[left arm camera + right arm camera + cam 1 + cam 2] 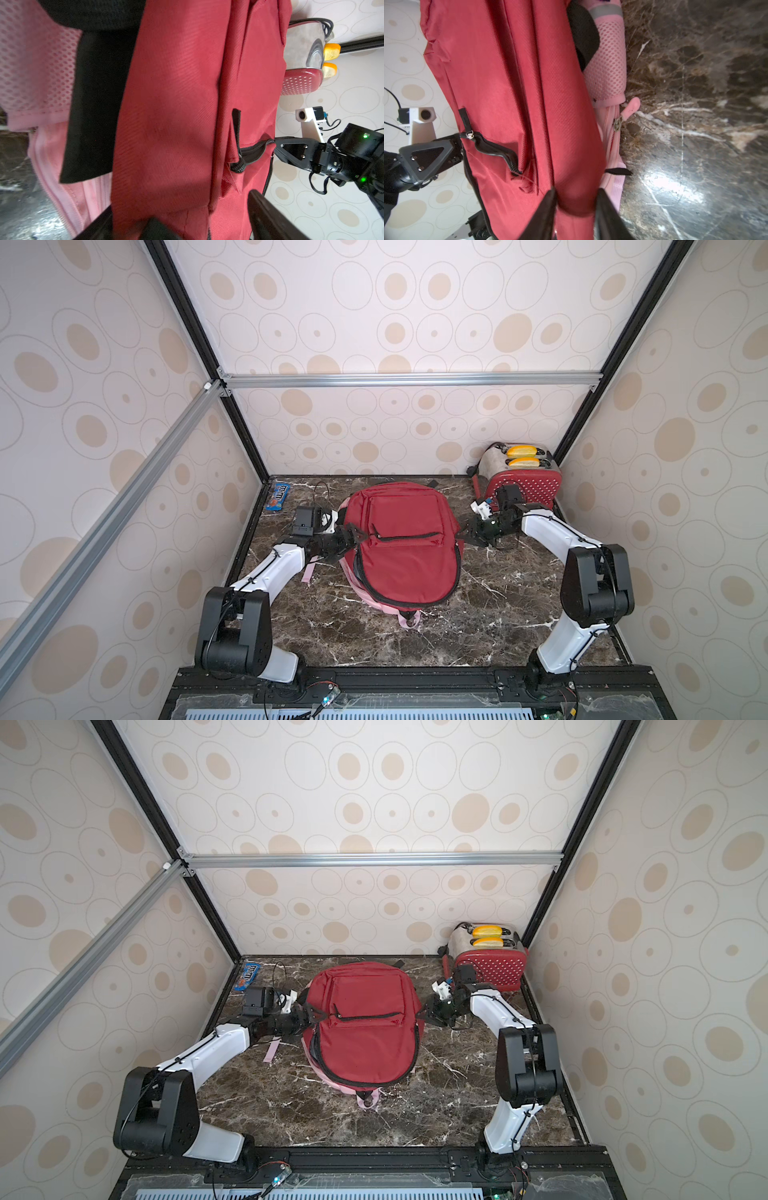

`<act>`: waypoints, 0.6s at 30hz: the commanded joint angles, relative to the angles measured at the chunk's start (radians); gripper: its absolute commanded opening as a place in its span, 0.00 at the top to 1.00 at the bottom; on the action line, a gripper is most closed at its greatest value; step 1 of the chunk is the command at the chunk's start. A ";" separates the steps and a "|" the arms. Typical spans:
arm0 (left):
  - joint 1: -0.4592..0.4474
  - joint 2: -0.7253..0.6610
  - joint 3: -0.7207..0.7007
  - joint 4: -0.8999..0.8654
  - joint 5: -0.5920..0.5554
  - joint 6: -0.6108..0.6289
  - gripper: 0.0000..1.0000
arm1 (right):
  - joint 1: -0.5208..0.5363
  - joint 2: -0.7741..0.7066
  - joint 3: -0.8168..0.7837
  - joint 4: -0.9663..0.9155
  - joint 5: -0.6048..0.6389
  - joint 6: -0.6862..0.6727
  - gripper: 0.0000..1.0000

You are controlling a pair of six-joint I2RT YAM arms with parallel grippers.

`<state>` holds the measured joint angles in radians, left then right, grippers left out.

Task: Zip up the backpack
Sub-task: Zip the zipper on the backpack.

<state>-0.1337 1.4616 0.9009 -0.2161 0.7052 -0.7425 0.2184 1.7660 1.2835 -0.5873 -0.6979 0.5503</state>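
Note:
A red backpack (403,564) (365,1048) lies flat in the middle of the marble table in both top views. Its front pocket zipper (409,536) runs straight across, with the black pull tab (235,124) (464,118) at the end nearest my left gripper. My left gripper (352,543) (306,1023) (180,205) is at the backpack's left side, jaws wide apart with red fabric between them. On the opposite side, my right gripper (462,536) (419,1014) (576,190) is shut on a fold of red fabric. A dark main zipper (368,587) runs round the near edge.
A red toaster (523,485) holding bread stands at the back right, close behind my right arm. A blue candy packet (277,497) lies at the back left. Pink straps (309,570) stick out from under the backpack. A pink zipper pull (631,108) rests on the table.

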 commanded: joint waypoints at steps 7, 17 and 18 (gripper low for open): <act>-0.040 -0.056 -0.020 0.069 0.064 -0.052 0.57 | 0.071 0.029 0.034 -0.070 0.004 -0.061 0.85; -0.040 -0.108 -0.051 0.009 0.010 -0.018 1.00 | 0.081 0.023 0.210 -0.401 0.378 -0.156 0.60; -0.040 -0.116 -0.051 0.001 0.001 -0.011 1.00 | 0.082 0.014 0.246 -0.452 0.451 -0.157 0.56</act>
<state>-0.1658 1.3865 0.8509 -0.1890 0.7132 -0.7872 0.2916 1.7962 1.4441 -0.8459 -0.4541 0.4320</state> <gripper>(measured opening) 0.094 0.419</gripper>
